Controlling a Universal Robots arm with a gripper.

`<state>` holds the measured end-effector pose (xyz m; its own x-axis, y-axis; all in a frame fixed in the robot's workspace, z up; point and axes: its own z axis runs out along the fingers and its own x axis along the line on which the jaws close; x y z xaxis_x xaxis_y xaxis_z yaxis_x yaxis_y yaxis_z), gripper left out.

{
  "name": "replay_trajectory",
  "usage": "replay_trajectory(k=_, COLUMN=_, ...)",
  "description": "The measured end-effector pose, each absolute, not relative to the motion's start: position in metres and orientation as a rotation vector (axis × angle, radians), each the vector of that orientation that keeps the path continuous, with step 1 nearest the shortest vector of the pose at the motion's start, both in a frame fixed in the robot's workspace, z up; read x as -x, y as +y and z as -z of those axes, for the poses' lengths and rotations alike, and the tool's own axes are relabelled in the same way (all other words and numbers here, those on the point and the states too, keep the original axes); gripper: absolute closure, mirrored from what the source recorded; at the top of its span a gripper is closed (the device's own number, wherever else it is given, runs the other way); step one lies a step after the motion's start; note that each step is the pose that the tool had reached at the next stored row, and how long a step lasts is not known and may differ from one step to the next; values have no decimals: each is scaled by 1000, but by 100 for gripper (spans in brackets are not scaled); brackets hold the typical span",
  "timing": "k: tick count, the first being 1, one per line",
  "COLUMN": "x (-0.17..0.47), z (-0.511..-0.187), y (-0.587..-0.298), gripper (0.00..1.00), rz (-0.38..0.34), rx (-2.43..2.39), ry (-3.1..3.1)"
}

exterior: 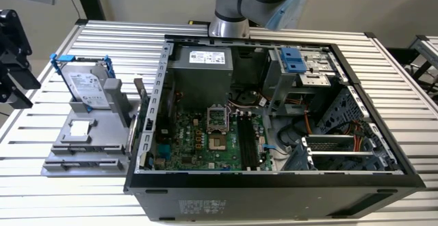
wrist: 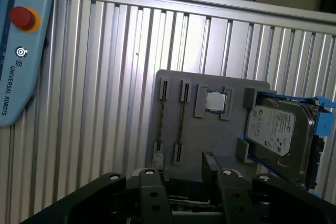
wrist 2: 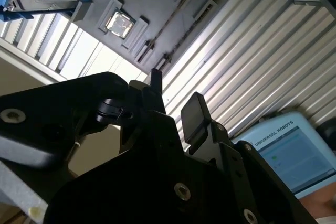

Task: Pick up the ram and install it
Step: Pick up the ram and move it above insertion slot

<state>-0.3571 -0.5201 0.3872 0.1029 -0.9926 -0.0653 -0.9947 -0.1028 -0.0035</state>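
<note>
Hard drive (exterior: 87,85) upright on grey holder (exterior: 96,151); open computer case (exterior: 274,198) beside.

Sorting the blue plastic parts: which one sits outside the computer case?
The blue bracket around the hard drive, on the gray holder at the exterior view's left; the blue latch and blue clip lie inside the case.

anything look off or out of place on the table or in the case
Nothing stands out. The hard drive stands in its blue bracket on the grey tray, the square chip lies flat in its pocket, and the open computer case lies on the slatted table; no spills or loose parts show.
</note>
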Motion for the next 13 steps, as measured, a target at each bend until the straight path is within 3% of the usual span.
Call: replay_trajectory(k=13, x=353, z=-374, y=-520, gripper=0, rz=-70, rx=2281, ry=2091)
